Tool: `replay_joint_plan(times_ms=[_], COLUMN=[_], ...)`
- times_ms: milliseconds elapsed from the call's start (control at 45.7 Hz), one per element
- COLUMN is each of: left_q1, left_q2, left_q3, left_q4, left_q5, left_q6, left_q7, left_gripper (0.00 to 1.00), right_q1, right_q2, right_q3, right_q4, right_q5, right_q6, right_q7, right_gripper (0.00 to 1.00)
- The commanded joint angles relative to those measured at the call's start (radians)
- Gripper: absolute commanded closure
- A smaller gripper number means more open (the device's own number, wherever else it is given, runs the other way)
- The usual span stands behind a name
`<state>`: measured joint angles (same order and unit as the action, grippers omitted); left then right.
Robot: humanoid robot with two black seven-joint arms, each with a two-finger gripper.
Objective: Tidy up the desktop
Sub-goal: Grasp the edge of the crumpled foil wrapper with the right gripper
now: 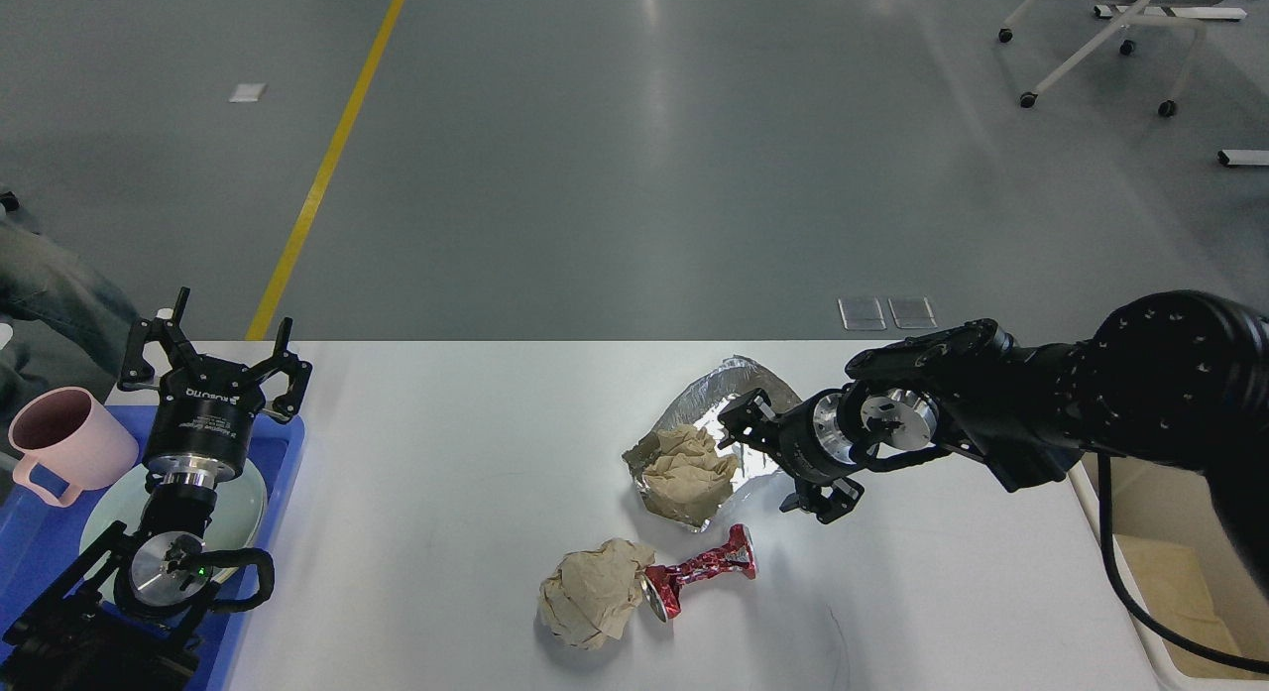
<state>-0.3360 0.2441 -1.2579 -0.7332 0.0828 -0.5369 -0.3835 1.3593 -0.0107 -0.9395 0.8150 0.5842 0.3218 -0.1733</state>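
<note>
Right claw [783, 463] over foil tray [699, 428]

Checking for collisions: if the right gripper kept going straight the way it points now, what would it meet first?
Probably the foil tray, with crumpled paper inside; the open right gripper points down at it, though its height is unclear.

The right arm [991, 413] hides part of the foil tray [694, 413], and its jaws perhaps stand parted.

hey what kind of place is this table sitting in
Probably a lab or industrial test hall: bare grey floor with a yellow line, a wheeled chair base, and a white desktop for the robot.
</note>
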Motion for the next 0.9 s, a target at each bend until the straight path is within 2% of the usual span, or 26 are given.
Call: replay_joint_plan(times_ms=[0, 306, 416, 591, 766, 875], left_q1=[0.000, 0.000, 0.000, 0.000, 0.000, 0.000], left_q2=[0.000, 0.000, 0.000, 0.000, 0.000, 0.000], left_q3=[0.000, 0.000, 0.000, 0.000, 0.000, 0.000], left_q4=[0.000, 0.000, 0.000, 0.000, 0.000, 0.000], left_q5=[0.000, 0.000, 0.000, 0.000, 0.000, 0.000], left_q6=[0.000, 0.000, 0.000, 0.000, 0.000, 0.000], left_q7=[0.000, 0.000, 0.000, 0.000, 0.000, 0.000], left_gripper=[0.04, 0.04, 0.04, 0.04, 0.04, 0.04], right_q1=[-0.049, -0.140, -0.155, -0.155, -0.160, -0.161], right_q2=[0.012, 0.052, 0.054, 0.057, 0.060, 0.060], right_q3=[0.033, 0.074, 0.082, 0.094, 0.096, 0.096], right_q4=[-0.068, -0.145, -0.165, -0.165, -0.157, -0.151], right_q5=[-0.001, -0.001, -0.001, 0.000, -0.004, -0.007], right_q6=[-0.007, -0.113, -0.119, -0.142, -0.142, -0.142], right_q7=[-0.002, -0.002, -0.005, -0.006, -0.006, -0.006], right_gripper=[0.00, 0.04, 0.12, 0.33, 0.74, 0.90])
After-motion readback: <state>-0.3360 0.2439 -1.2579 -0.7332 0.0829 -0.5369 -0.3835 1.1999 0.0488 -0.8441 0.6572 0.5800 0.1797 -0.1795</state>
